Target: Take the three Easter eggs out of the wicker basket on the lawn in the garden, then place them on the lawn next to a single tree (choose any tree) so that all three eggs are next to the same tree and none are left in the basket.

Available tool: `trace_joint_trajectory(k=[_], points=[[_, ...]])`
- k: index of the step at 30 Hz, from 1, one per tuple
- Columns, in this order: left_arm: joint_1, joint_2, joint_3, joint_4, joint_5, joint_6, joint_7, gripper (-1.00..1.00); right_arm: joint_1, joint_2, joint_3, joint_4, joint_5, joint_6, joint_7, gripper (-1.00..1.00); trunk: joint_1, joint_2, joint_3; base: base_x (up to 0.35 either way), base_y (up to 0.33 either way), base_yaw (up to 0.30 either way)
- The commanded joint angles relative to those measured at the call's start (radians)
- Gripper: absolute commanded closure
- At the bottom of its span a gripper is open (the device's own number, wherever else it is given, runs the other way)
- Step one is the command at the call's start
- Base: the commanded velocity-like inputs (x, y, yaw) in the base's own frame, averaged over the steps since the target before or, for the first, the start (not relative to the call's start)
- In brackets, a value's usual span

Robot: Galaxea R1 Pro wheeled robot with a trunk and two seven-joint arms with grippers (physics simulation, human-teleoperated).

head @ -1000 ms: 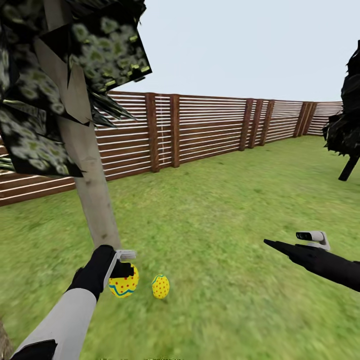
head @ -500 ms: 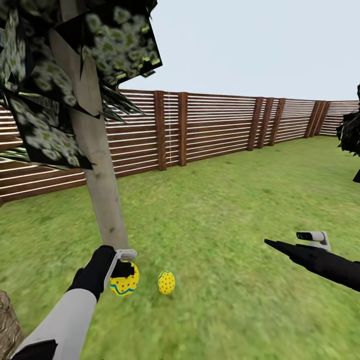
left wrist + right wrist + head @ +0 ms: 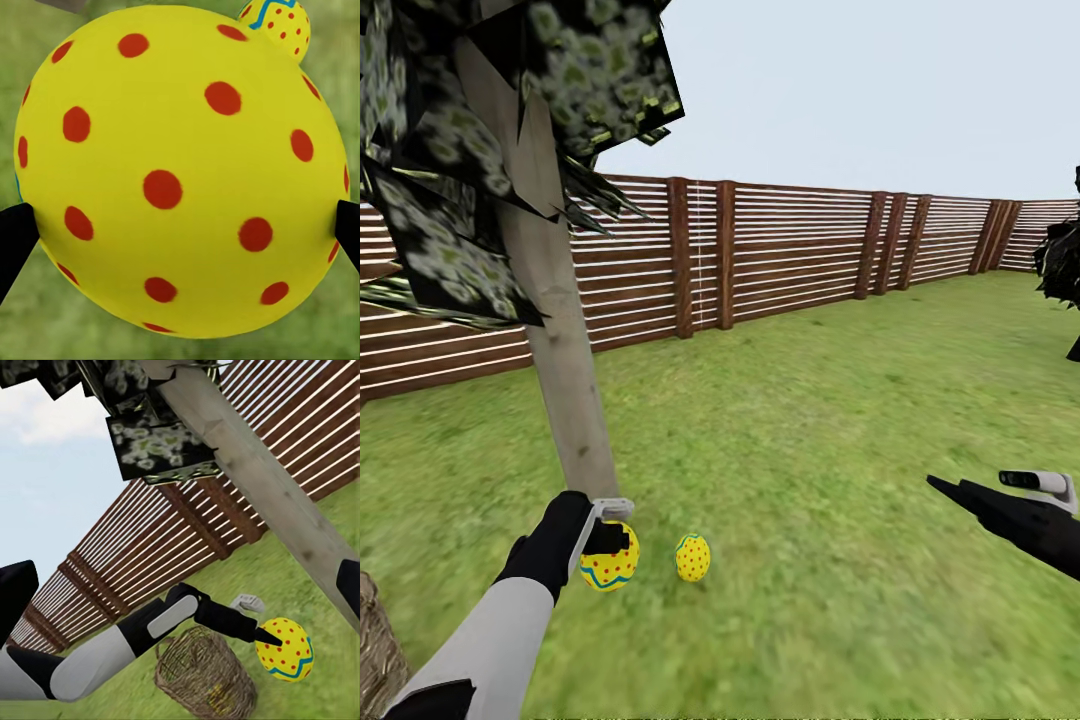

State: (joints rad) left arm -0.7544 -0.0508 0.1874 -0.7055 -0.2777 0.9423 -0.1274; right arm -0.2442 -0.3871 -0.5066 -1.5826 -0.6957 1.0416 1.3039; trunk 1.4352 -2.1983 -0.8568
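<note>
My left gripper (image 3: 607,541) is shut on a yellow Easter egg (image 3: 610,566) with red dots and a blue zigzag band, low over the lawn (image 3: 810,420) at the foot of the tree (image 3: 565,390). In the left wrist view this egg (image 3: 180,172) sits between the black fingers (image 3: 15,240). A second dotted egg (image 3: 693,557) lies on the grass just right of it, also near the trunk. The wicker basket (image 3: 375,640) stands at the lower left, and the right wrist view shows it (image 3: 202,671) beside my left arm. My right gripper (image 3: 942,487) hovers open and empty at the right.
A brown slatted fence (image 3: 790,250) bounds the garden behind the tree. A black dark tree (image 3: 1065,270) stands at the far right. The tree's speckled foliage (image 3: 540,90) hangs over my left arm. Open grass stretches between the two arms.
The view swung slightly at first, then settled. My right gripper has drawn back to the right. The left gripper still holds its egg in the same place by the trunk.
</note>
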Motion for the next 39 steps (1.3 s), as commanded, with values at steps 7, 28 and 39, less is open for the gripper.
trace_joint_trajectory(k=[7, 28, 39], points=[[-0.001, -0.001, 0.006, -0.001, -0.01, -0.007, -0.011, 1.0, 0.0, 0.001, -0.001, 0.0, -0.002, 0.006, -0.003, -1.0, 0.0, -0.001, -0.001, 0.002, 0.0, 0.0], [-0.002, -0.001, 0.006, 0.0, -0.011, -0.011, -0.01, 1.0, 0.0, 0.001, -0.001, 0.0, -0.001, 0.006, 0.011, -1.0, 0.0, -0.001, -0.001, 0.165, -0.045, 0.0], [-0.002, -0.001, 0.006, -0.001, -0.011, -0.011, -0.011, 1.0, 0.0, 0.001, -0.002, 0.0, -0.001, 0.006, 0.011, -1.0, 0.0, -0.001, -0.001, 0.123, -0.004, 0.0]])
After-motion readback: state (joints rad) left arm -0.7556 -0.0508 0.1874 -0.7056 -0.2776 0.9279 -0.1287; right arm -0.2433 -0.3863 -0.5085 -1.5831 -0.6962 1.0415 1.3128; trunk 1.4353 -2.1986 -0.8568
